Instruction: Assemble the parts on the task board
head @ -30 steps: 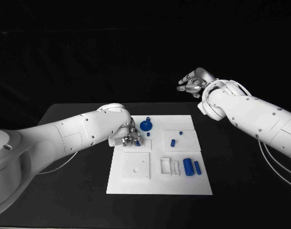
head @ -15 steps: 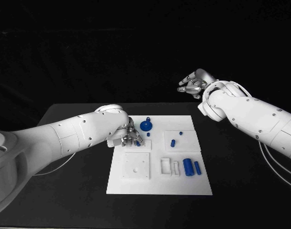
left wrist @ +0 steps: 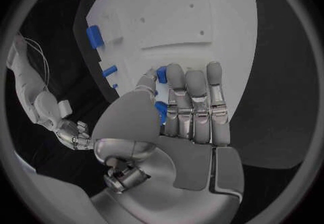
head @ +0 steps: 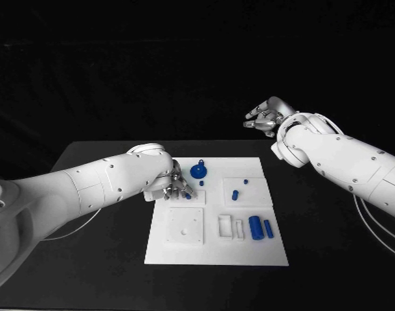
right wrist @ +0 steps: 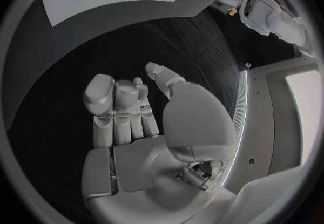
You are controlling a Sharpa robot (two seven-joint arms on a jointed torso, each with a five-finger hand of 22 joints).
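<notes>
The robot's left hand (head: 174, 186) works low over the far-left quarter of the white task board (head: 218, 253), its fingers (left wrist: 192, 100) lying side by side against the thumb with a small blue part (left wrist: 162, 74) at their tips. It looks pinched there, probably to be steered into the seat beneath, though the wrist view does not settle whether it is truly held or only touched. Just beside that hand stands a round blue knob (head: 199, 171), and toward the middle of the board a short blue peg (head: 236, 193) waits on its own raised square. Farther right, two blue cylinders (head: 260, 227) lie side by side (presumably laid out for later steps). The right hand (head: 269, 115) hangs raised beyond the board's far-right corner, well clear of it, fingers loosely curled and holding nothing, likely parked out of the way.
</notes>
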